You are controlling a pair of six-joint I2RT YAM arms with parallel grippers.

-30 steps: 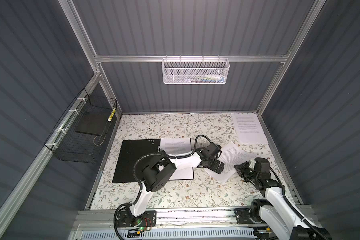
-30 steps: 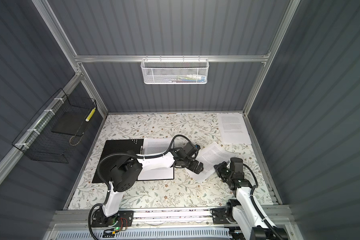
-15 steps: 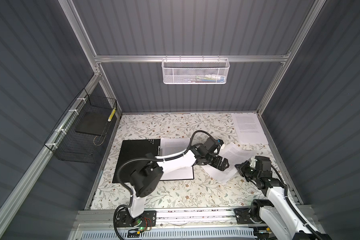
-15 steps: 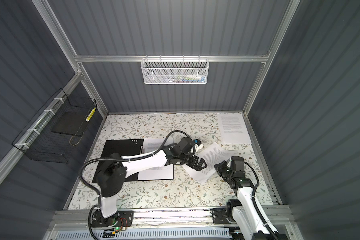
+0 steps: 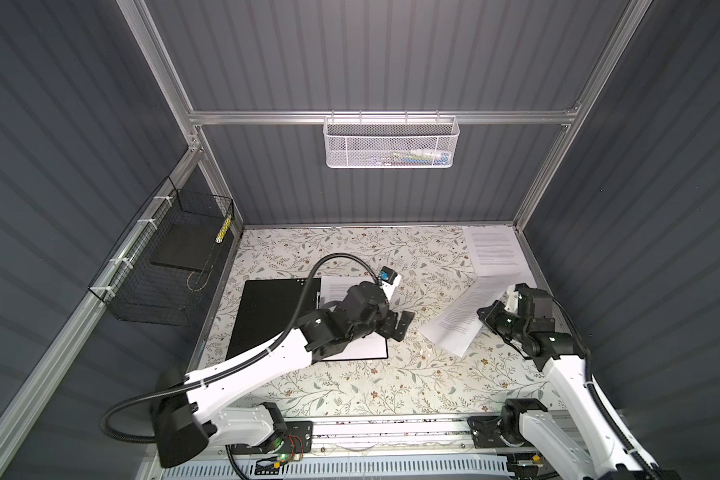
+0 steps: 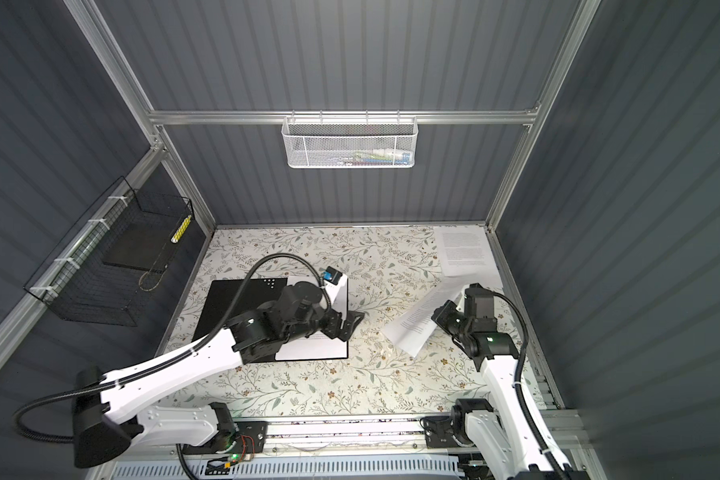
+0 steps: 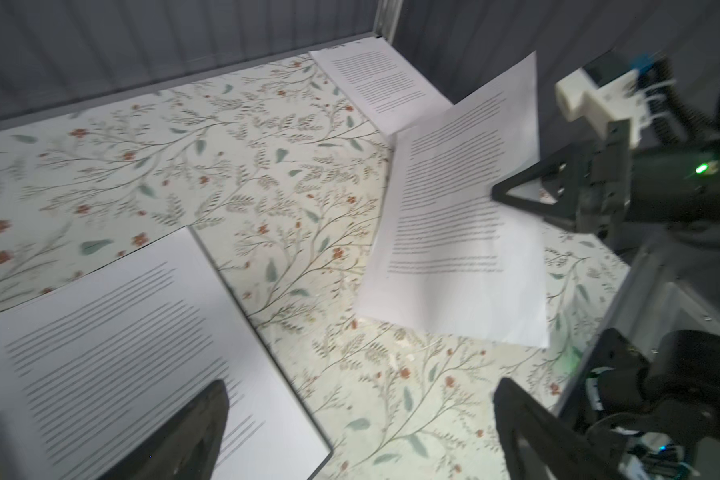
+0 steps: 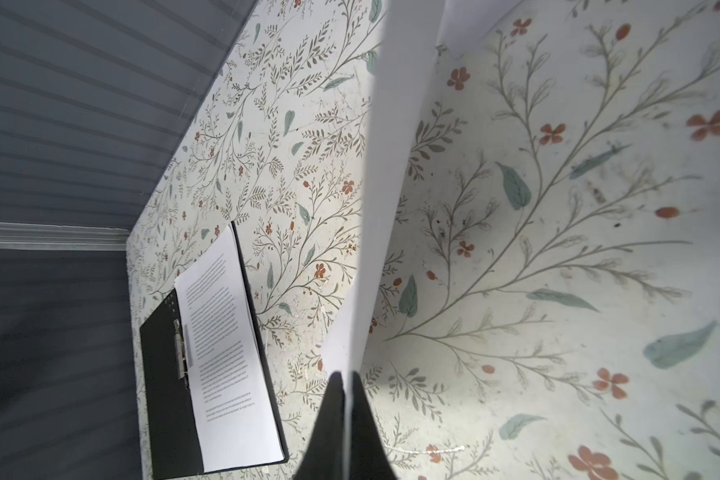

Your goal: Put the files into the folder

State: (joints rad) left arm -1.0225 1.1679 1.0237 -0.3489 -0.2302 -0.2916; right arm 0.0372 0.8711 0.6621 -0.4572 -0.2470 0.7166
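Our left arm (image 5: 267, 361) has pulled back a little. A moment ago the left pincer (image 5: 400, 326) was right up against the lifted sheet (image 5: 466, 316). Now it hangs by the right edge of the folder (image 5: 267, 316), spread wide and holding nothing, with a gap between it and that paper. The right pincer (image 5: 486, 312) is pressed together on the edge of the lifted sheet, which hangs tilted above the right side of the surface (image 5: 350, 382). We think this paper has yet to go left to the folder, so the job is only partly done.

The surface is flat, with a pale print of leaves and small red flowers. The folder lies open on the left. It is thin and black inside, with a small shiny clip (image 8: 179, 349) down its middle. One white sheet (image 8: 225, 332) lies flat in its right half. The lifted sheet is thin and floppy, and it bends where it hangs. A far sheet (image 5: 495, 249) lies flat in the far right corner. All three have rows of tiny black print.
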